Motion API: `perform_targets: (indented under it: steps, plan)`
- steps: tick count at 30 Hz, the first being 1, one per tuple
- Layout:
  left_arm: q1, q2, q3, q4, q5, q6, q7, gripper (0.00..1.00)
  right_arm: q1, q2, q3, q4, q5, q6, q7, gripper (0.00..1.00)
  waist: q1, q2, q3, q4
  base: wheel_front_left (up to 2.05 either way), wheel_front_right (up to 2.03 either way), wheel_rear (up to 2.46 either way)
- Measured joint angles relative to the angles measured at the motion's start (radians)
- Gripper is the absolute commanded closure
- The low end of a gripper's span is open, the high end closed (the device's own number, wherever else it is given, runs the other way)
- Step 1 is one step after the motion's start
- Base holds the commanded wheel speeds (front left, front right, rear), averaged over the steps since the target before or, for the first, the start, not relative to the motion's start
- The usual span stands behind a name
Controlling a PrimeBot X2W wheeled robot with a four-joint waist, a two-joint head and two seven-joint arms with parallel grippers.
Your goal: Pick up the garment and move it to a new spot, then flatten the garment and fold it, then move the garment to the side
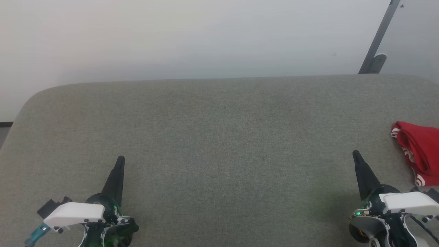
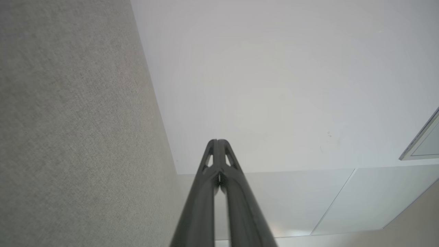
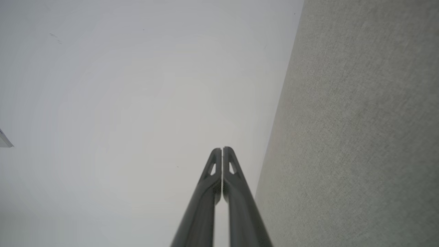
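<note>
The garment [image 1: 420, 151], bright red with white-and-red striped trim, lies folded at the right edge of the head view on the grey fabric surface [image 1: 219, 137], partly cut off by the frame. My right gripper [image 1: 355, 153] rests low right, shut, its tip a short way left of the garment and apart from it. At the lower left my left gripper [image 1: 120, 158] is shut too and holds nothing. In the left wrist view the left gripper [image 2: 217, 140] has its fingers pressed together, as does the right gripper [image 3: 222, 148] in the right wrist view.
A pale wall [image 1: 205, 37] rises behind the surface's far edge. A grey metal bar with a bracket [image 1: 377, 48] leans at the upper right. The surface's left corner is rounded [image 1: 34, 96], with a strip of floor beyond it.
</note>
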Motion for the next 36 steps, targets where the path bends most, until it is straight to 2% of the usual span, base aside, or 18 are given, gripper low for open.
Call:
perform_targets:
  steps: [36]
  plan:
    - [0.0, -0.001, 0.001, 0.0, 0.0, 0.0, 0.0, 1.0, 0.0, 0.0, -0.001, 0.0, 0.0, 0.0, 0.0, 1.0, 0.0, 0.0, 0.0, 0.0, 0.0, 0.0, 0.0]
